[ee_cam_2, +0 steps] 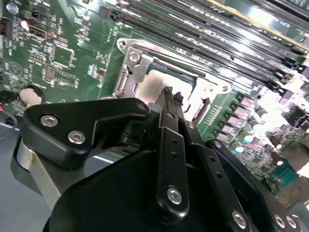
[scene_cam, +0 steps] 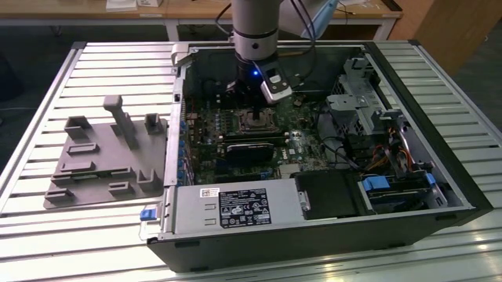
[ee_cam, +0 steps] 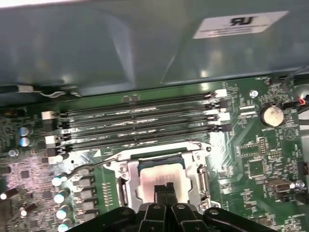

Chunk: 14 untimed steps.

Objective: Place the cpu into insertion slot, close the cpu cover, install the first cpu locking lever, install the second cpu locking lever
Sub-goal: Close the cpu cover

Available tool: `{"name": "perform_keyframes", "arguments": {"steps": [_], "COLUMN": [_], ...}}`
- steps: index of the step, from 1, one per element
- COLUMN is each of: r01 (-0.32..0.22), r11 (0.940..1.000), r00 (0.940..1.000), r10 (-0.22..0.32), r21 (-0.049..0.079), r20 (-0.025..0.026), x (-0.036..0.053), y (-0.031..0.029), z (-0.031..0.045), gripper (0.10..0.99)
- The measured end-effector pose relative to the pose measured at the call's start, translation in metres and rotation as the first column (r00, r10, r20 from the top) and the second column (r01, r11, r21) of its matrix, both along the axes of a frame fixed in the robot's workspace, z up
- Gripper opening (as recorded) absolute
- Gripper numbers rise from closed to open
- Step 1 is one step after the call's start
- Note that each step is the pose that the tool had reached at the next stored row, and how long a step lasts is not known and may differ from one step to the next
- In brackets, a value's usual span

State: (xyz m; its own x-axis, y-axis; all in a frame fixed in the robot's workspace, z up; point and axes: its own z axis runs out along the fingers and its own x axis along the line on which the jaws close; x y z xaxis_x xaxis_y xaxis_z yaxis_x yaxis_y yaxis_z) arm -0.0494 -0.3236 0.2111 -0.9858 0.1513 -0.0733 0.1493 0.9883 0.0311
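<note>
One gripper, jaws pressed together, tip above cpu; cpu cover frames its edges.

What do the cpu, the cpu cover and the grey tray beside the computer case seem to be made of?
The cpu: apparently a metal top, matt silvery-grey, with soft glare. The cpu cover: probably stamped sheet metal, bright, with sharp reflections on its bent edges. The grey tray: likely plastic, though uncertain; dull, even grey without shine.
</note>
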Motion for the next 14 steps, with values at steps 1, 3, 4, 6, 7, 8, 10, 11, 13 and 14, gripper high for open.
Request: {"name": "perform_keyframes", "arguments": {"steps": [1, 3, 4, 6, 7, 8, 10, 11, 13, 14], "r01": [0.0, 0.0, 0.0, 0.0, 0.0, 0.0, 0.0, 0.0, 0.0, 0.0], "r11": [1.0, 1.0, 1.0, 1.0, 1.0, 1.0, 1.0, 1.0, 1.0, 1.0], "r00": [1.0, 1.0, 1.0, 1.0, 1.0, 1.0, 1.0, 1.0, 1.0, 1.0], "r10": [0.0, 0.0, 0.0, 0.0, 0.0, 0.0, 0.0, 0.0, 0.0, 0.0], "r21": [0.0, 0.0, 0.0, 0.0, 0.0, 0.0, 0.0, 0.0, 0.0, 0.0], "r20": [0.0, 0.0, 0.0, -0.0002, -0.0001, -0.0001, 0.0001, 0.0, 0.0, 0.0], "x": [0.0012, 0.0023, 0.0023, 0.0024, 0.0024, 0.0024, 0.0024, 0.0024, 0.0024, 0.0024], "y": [0.0, 0.0, 0.0, 0.0, 0.0, 0.0, 0.0, 0.0, 0.0, 0.0], "z": [0.0, 0.0, 0.0, 0.0008, 0.0016, 0.0029, 0.0061, 0.0081, 0.0129, 0.0155], "gripper": [0.102, 0.102, 0.102, 0.102, 0.102, 0.102, 0.102, 0.102, 0.102, 0.102]}}
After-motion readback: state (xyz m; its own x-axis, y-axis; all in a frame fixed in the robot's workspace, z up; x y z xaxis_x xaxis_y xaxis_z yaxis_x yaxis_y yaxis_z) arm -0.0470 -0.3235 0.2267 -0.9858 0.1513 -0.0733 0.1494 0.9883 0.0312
